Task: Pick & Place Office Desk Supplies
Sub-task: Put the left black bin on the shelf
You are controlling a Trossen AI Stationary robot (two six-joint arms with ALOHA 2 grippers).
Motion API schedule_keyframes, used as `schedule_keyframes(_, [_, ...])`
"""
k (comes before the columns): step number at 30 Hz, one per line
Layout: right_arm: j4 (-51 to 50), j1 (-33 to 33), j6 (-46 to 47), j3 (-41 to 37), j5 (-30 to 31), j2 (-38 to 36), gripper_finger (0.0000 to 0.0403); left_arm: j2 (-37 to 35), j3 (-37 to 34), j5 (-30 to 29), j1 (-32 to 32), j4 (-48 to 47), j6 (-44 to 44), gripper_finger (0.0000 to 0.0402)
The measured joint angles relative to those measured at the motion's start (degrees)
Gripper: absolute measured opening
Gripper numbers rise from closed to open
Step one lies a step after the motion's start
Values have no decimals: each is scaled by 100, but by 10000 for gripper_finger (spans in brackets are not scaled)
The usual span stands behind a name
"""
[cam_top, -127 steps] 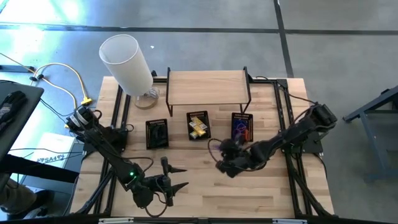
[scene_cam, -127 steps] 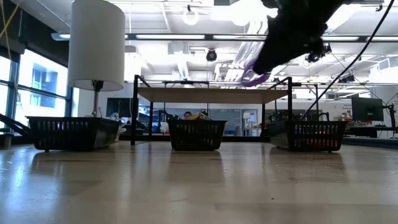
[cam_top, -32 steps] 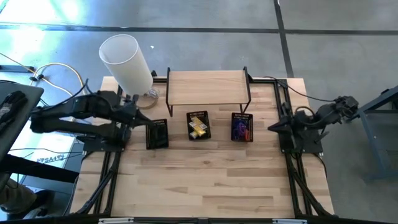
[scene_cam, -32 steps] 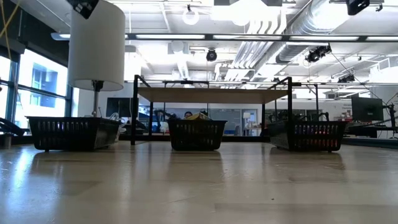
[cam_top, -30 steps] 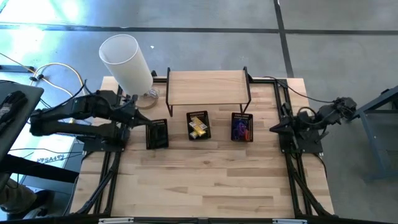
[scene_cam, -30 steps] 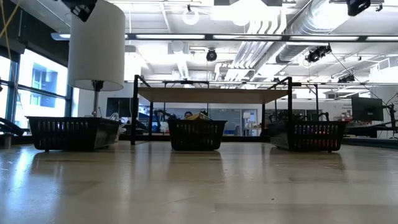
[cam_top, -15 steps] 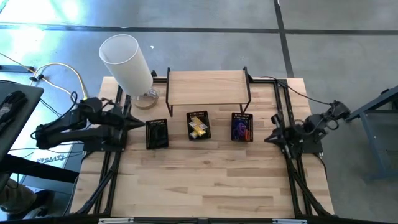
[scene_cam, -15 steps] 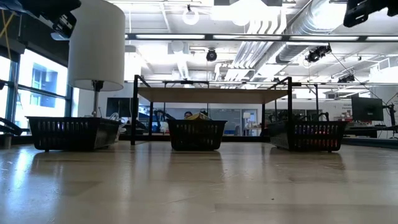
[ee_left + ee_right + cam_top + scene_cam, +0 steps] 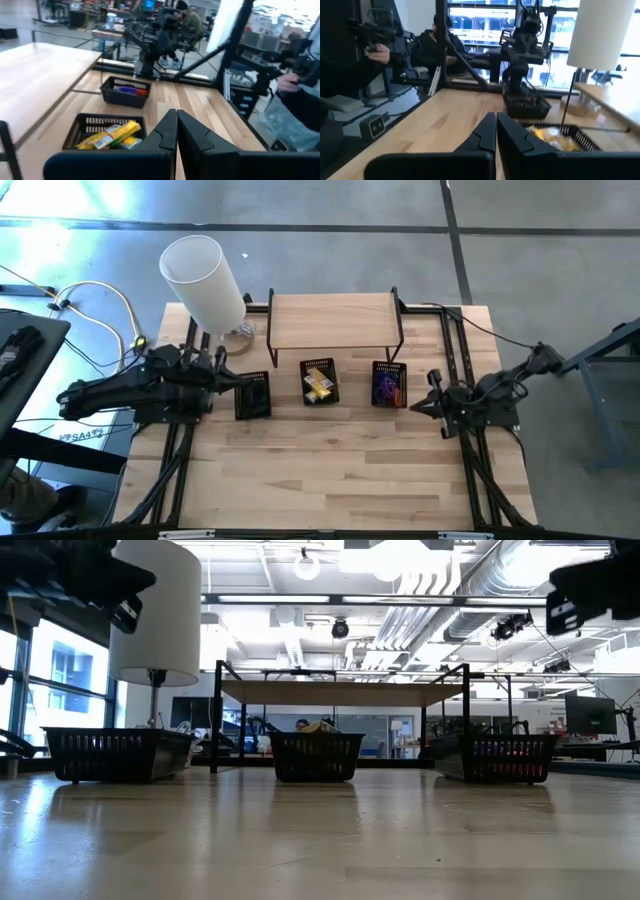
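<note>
Three black mesh baskets stand in a row on the wooden table (image 9: 330, 470). The left basket (image 9: 252, 394) holds dark pieces, the middle basket (image 9: 319, 381) yellow blocks (image 9: 114, 135), and the right basket (image 9: 389, 384) purple, blue and red bands (image 9: 129, 90). My left gripper (image 9: 232, 378) hovers shut and level just left of the left basket, holding nothing. My right gripper (image 9: 415, 408) hovers shut and level just right of the right basket, also holding nothing. Both are above the table in the low view, the left gripper (image 9: 125, 600) and the right gripper (image 9: 570, 595).
A wooden shelf on black legs (image 9: 335, 320) stands behind the baskets. A tall white cylinder lamp (image 9: 205, 280) stands at the far left corner. The table's near half is bare wood. A person (image 9: 365, 55) shows beyond the table's side in the wrist views.
Both arms have risen further above the table with their grippers shut. My left gripper has come from the table's near half toward the lamp and the left basket. My right gripper has risen and shifted away from the near edge, beside the right basket.
</note>
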Motion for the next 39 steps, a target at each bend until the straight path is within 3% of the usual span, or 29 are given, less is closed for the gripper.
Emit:
schedule_keyframes(6, [68, -618, 431, -304, -557, 0, 2, -2, -369, 270, 0, 363, 156, 0])
schedule_keyframes(15, [-180, -1460, 819, -352, -1896, -2, 2, -2, -583, 498, 0, 347, 241, 0])
schedule_keyframes(23, [-235, -1734, 539, -357, -1900, 13, 2, -2, -948, 759, -2, 542, 319, 0])
schedule_keyframes(30, [-256, -1864, 237, -357, -1897, 17, 2, 2, -1632, 748, -2, 1786, 123, 0])
schedule_keyframes(39, [-263, -1863, 107, -359, -1898, 20, 2, -44, -1694, -77, -1, 2026, 42, 0])
